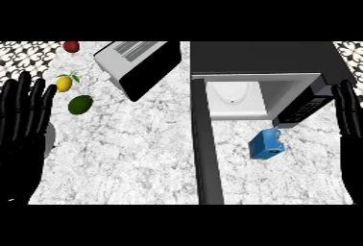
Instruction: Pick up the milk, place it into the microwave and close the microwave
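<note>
The milk [267,144] is a small blue carton on the marble counter, just in front of the microwave's opening. The microwave [262,57] stands at the back right with a dark top, a white inside and a round plate [234,93] in it. Its door [203,153] is swung open and shows as a long black strip running toward me, left of the milk. My right hand [347,113] rests open at the right edge, fingers up, beside the control panel [305,108] and apart from the milk. At the left edge my left hand [22,127] rests open, holding nothing.
A grey and black appliance [138,62] lies tilted at the back, left of the microwave. A yellow lemon [65,83] and a green fruit [80,104] lie near my left hand's fingertips. A red fruit [71,46] sits at the far back left.
</note>
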